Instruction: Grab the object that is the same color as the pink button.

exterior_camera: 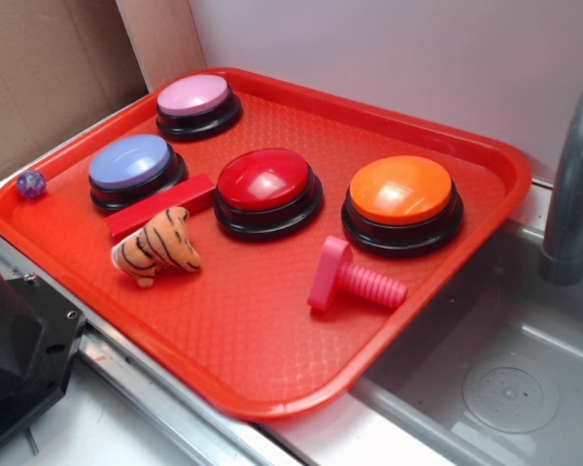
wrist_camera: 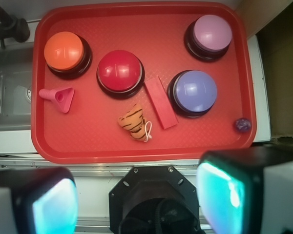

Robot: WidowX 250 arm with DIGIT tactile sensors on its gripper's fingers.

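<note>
Red tray [exterior_camera: 447,252] with four dome buttons, pink button [exterior_camera: 195,98] in far corner. Gripper [wrist_camera: 136,200] spread wide, empty, fingers [wrist_camera: 222,192] cropped and blurred. Pink bolt [exterior_camera: 350,280] lying before orange button [exterior_camera: 401,191]. Tiny purple ball [exterior_camera: 31,183], indistinct.

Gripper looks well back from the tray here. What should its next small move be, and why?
Probably travel toward the pink bolt lying on its side near the orange button. The gripper looks open and empty, off the tray, and the bolt matches the pink button.
</note>
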